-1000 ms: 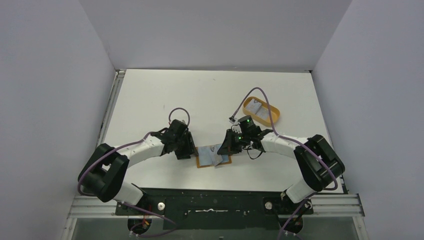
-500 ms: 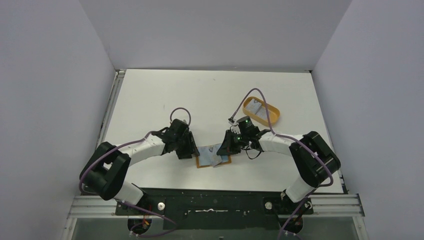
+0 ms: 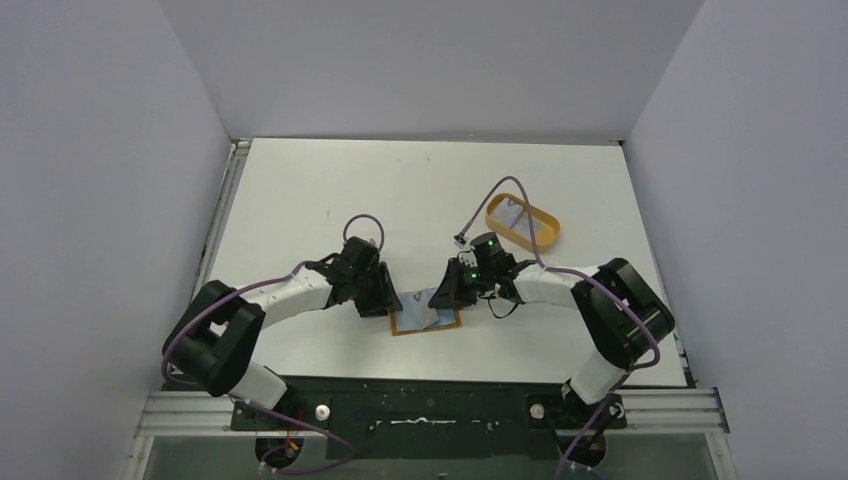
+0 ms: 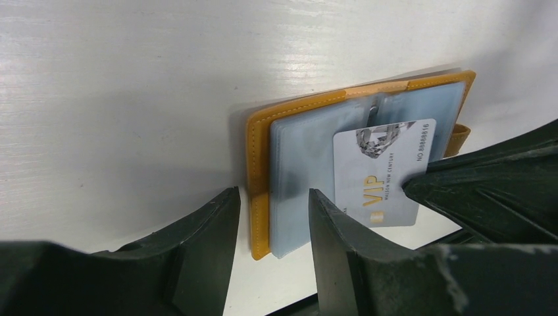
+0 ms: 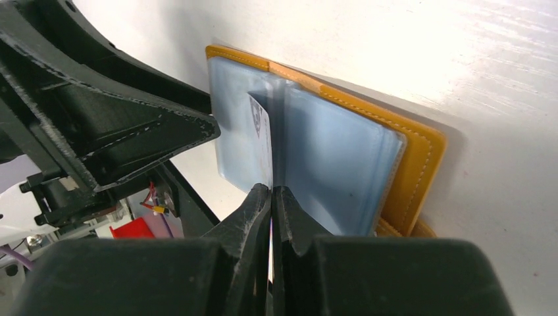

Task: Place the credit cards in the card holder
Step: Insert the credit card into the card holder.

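The card holder [image 3: 420,324] lies open on the table between both arms, orange-tan outside [image 4: 258,164] with grey-blue sleeves [image 5: 335,164]. My right gripper [image 5: 272,191] is shut on a pale credit card [image 4: 378,174] printed "VIP". The card stands edge-on [image 5: 262,141] at the holder's middle fold, partly over the sleeves. My left gripper [image 4: 273,197] is open and straddles the holder's left edge. One finger is beside the orange border and the other is over the blue sleeve. In the top view the left gripper [image 3: 388,303] and right gripper [image 3: 440,297] nearly meet over the holder.
An orange oval tray [image 3: 548,235] stands at the back right with another pale card [image 3: 513,217] in it. A purple cable loops over it. The table's near edge and the arm bases lie in front of the holder.
My right gripper has slid a little to the left with the card, further over the holder. The left gripper has edged slightly right onto the holder's edge.
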### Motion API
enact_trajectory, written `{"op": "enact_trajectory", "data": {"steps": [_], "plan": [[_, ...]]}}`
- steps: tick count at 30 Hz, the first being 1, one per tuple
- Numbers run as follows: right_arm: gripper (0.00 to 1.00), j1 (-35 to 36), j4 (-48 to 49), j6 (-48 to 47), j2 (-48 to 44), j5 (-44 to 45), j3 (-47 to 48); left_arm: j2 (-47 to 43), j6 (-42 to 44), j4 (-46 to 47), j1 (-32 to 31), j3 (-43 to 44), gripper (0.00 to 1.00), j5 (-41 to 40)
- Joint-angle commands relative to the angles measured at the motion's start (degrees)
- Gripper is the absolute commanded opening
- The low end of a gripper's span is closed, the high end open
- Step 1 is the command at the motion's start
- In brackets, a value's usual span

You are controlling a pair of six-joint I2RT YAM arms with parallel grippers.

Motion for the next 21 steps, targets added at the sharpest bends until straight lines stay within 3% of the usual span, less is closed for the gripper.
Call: {"op": "enact_trajectory", "data": {"steps": [1, 14, 21], "plan": [[0.00, 0.8, 3.7, 1.0, 2.1, 1.0, 1.0, 1.1, 1.2, -0.9, 0.1, 0.0, 0.41, -1.0], [0.00, -1.5, -1.5, -0.6, -5.7, 0.1, 1.7, -4.9, 3.6, -6.2, 1.9, 0.0, 0.40, -4.3], [0.00, -1.7, -1.4, -1.2, -4.7, -0.8, 0.9, -5.1, 4.2, -6.9, 3.0, -0.4, 0.39, -4.8]]}}
